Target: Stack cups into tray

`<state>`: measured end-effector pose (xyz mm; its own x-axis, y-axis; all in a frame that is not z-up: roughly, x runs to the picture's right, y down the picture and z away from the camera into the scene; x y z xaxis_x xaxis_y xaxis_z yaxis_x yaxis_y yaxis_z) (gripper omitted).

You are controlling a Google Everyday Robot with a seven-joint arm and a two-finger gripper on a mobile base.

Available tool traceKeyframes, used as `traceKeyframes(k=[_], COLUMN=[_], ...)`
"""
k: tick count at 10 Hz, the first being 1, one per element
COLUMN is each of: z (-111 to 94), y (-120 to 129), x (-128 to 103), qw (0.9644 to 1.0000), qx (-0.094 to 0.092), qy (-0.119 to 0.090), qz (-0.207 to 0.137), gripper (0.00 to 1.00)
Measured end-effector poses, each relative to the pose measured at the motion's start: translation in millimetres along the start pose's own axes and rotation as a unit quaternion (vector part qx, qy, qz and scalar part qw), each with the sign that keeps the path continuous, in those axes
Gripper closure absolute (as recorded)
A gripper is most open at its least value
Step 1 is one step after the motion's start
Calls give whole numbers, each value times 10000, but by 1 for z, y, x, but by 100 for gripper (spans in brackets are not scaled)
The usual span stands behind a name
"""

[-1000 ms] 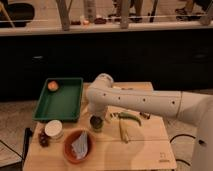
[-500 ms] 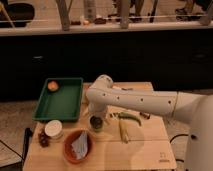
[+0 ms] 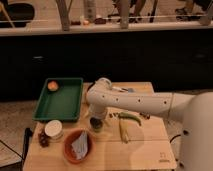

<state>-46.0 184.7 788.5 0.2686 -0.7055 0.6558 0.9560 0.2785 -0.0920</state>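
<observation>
Count: one dark-green tray (image 3: 61, 102), one pale greenish cup (image 3: 96, 126), one white round cup (image 3: 53, 129), one terracotta bowl (image 3: 70, 150) holding white paper (image 3: 80, 145). One orange round item (image 3: 52, 85) sat in the tray's far-left corner. The gripper (image 3: 96, 120) was down right over the greenish cup, fingers spread; couldn't tell if they touched it. That cup stood on the wooden table (image 3: 145, 150), just off the tray's near-right corner and outside it. The white cup was left of the bowl.

tray (image 3: 62, 102) dark green | cup (image 3: 96, 126) pale green, dark inside | bowl (image 3: 65, 148) terracotta | arm (image 3: 135, 102) white | white gripper (image 3: 96, 119) right over cup
</observation>
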Motion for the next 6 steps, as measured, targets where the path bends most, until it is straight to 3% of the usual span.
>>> traceKeyframes(k=[1, 6], z=[3, 8], y=[0, 6], x=[-1, -1], qw=[10000, 10000], qx=[-25, -21], qy=[-23, -55], qz=[-1, 40], gripper=[27, 77])
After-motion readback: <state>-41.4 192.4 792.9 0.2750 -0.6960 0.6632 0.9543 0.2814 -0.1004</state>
